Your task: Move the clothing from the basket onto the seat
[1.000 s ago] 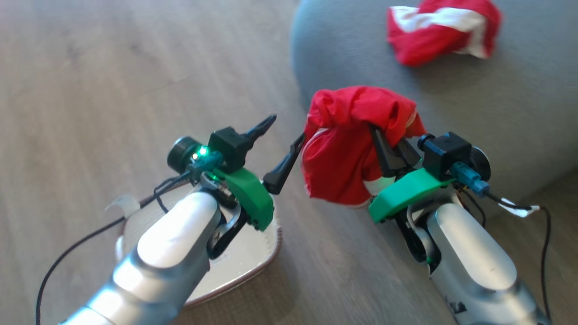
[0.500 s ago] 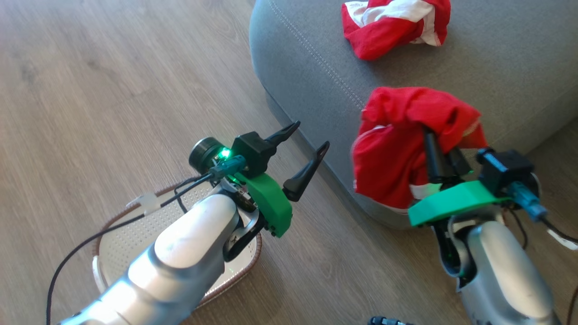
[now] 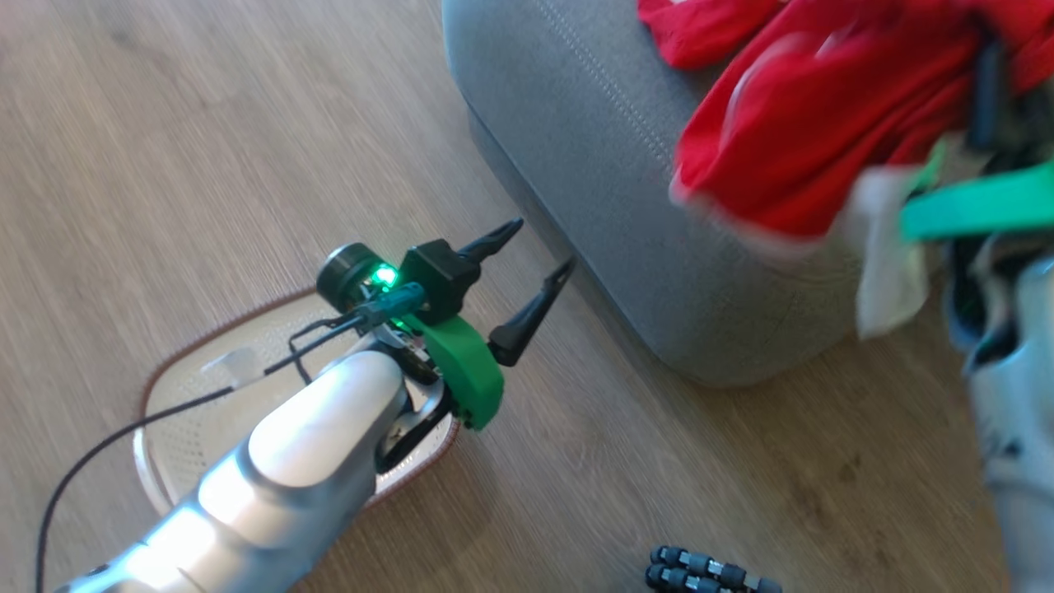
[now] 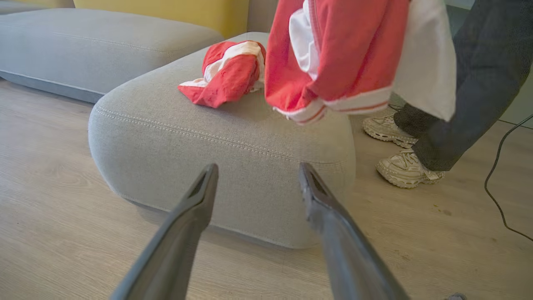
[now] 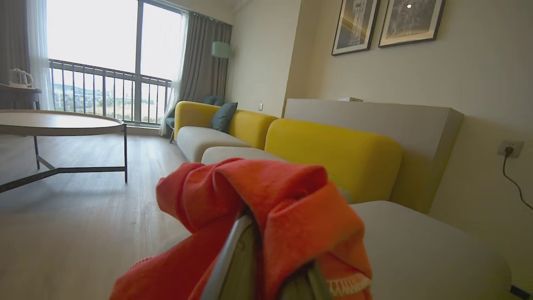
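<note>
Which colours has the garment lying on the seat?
The garment is red with white bands; the left wrist view shows it best.

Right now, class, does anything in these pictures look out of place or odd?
Nothing is spilled or broken. One oddity: a person's shoes stand on the floor right beside the seat, close to the red garment hanging from the right fingers.

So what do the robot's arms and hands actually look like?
Each arm is a smooth silver-white forearm ending in a bright green bracket. The left gripper has two long, dark, tapering fingers. A black wrist camera with a green light sits beside it, trailing a black cable. The right arm looks blurred.
</note>
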`<state>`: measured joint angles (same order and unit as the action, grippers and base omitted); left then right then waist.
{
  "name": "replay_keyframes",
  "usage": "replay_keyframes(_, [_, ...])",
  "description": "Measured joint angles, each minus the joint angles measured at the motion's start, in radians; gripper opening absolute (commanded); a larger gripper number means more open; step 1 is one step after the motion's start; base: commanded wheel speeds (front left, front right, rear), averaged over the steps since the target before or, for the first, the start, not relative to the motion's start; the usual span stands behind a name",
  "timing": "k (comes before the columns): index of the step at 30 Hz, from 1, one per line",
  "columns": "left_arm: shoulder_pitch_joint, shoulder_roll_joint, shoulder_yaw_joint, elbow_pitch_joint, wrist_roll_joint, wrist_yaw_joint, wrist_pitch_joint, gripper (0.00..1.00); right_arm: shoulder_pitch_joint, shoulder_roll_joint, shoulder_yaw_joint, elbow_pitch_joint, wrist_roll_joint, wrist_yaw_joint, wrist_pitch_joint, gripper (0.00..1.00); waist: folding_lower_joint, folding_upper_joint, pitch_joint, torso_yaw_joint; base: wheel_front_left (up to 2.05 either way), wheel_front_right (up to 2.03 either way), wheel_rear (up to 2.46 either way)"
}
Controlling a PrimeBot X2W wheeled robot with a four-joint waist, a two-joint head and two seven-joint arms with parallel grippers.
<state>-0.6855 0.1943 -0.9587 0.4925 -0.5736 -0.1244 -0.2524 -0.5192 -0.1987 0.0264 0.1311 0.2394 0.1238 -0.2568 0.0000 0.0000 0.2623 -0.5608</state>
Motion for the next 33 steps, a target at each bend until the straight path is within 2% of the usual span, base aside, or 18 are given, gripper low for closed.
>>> replay_keyframes(8, [-0.024,0.052,0.001,-0.05,0.011,0.001,0.014,1.0,-0.208,-0.078,-0.042,0.1,-0.014,0.0,0.0,0.0,0.0001,0.0,0.093,0.002,0.0,0.0,0.0])
replay_keyframes(19, [-0.075,0.09,-0.019,-0.114,0.031,0.001,0.067,1.0,-0.484,-0.199,-0.13,0.299,-0.081,0.0,0.0,0.0,0.0002,0.0,0.269,0.044,0.0,0.0,0.0])
replay_keyframes(25, [-0.092,0.119,-0.025,-0.14,0.037,0.003,0.085,1.0,-0.6,-0.272,-0.236,0.402,-0.145,0.0,0.0,0.0,0.0003,0.0,0.353,0.075,0.0,0.0,0.0])
replay_keyframes(33, [-0.102,0.151,-0.021,-0.172,0.037,0.02,0.086,1.0,-0.675,-0.343,-0.402,0.518,-0.234,0.0,0.0,0.0,0.0001,0.0001,0.445,0.128,0.0,0.0,0.0])
